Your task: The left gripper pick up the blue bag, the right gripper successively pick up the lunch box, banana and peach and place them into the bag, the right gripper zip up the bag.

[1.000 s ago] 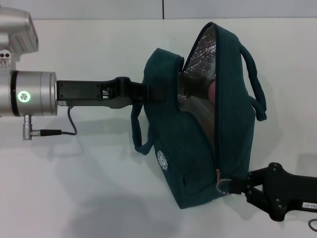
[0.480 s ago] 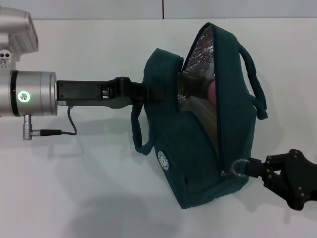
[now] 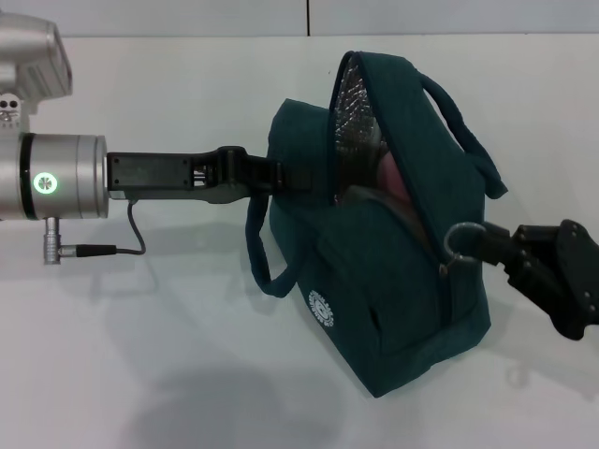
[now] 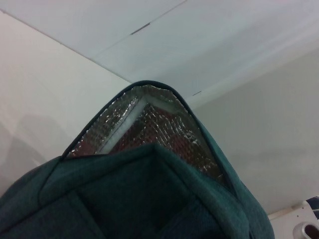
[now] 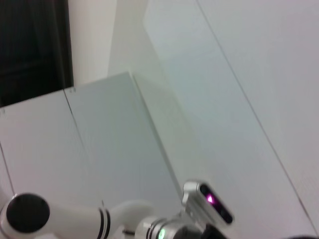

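The blue bag (image 3: 393, 281) hangs above the white table, tilted, with its white logo (image 3: 321, 308) facing me. My left gripper (image 3: 288, 176) reaches in from the left and is shut on the bag's rim beside the opening. The silver lining (image 3: 354, 112) shows in the part of the mouth that is open, also in the left wrist view (image 4: 167, 124). The pink peach (image 3: 395, 178) shows inside. The lunch box and banana are hidden. My right gripper (image 3: 485, 245) is at the bag's right side, shut on the zipper's metal ring pull (image 3: 461, 238).
The white table (image 3: 140, 355) runs under the bag, with its far edge (image 3: 187, 36) at the back. The left arm's cable (image 3: 131, 238) hangs below the wrist. A loop handle (image 3: 262, 262) dangles on the bag's left; the other (image 3: 468, 131) arches on its right.
My right gripper has moved up along the bag with the ring pull, and the zipper's near stretch is now shut. The bag has tilted and swung with the pull.
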Controlling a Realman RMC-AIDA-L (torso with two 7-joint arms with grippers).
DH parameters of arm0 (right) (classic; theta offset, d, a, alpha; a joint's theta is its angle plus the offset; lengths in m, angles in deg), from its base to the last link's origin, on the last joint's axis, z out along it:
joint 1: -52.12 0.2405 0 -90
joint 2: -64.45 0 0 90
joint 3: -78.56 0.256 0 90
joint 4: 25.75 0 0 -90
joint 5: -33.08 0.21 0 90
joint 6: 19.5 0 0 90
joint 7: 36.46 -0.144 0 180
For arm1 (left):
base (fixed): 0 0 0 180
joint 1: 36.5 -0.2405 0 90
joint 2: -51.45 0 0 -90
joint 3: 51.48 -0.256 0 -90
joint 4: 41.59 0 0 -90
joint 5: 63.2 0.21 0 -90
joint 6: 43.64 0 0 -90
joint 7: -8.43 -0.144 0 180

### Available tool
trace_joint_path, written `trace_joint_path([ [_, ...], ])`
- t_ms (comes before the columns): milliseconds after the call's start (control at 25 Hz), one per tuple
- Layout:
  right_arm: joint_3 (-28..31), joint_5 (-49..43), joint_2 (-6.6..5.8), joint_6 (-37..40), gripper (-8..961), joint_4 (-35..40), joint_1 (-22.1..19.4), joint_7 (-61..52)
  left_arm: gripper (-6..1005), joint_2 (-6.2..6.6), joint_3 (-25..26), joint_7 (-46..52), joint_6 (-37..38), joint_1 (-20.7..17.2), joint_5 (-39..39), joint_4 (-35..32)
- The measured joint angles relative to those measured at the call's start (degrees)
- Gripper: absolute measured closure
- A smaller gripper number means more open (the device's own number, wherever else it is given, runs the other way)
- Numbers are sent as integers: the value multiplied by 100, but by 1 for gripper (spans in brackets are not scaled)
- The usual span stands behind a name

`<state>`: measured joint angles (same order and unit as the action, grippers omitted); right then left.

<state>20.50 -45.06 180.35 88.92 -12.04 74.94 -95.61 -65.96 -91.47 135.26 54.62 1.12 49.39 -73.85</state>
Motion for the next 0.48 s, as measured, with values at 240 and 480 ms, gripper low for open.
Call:
trace_joint_path([
  [240,4,5,9,-17,951,-368,232,152,847,-17,0,-250,60,-1,-65,0],
  [480,9,23,12,-24,951,-395,254,175,846,-83,1,-642,217,-102,-371,-14],
])
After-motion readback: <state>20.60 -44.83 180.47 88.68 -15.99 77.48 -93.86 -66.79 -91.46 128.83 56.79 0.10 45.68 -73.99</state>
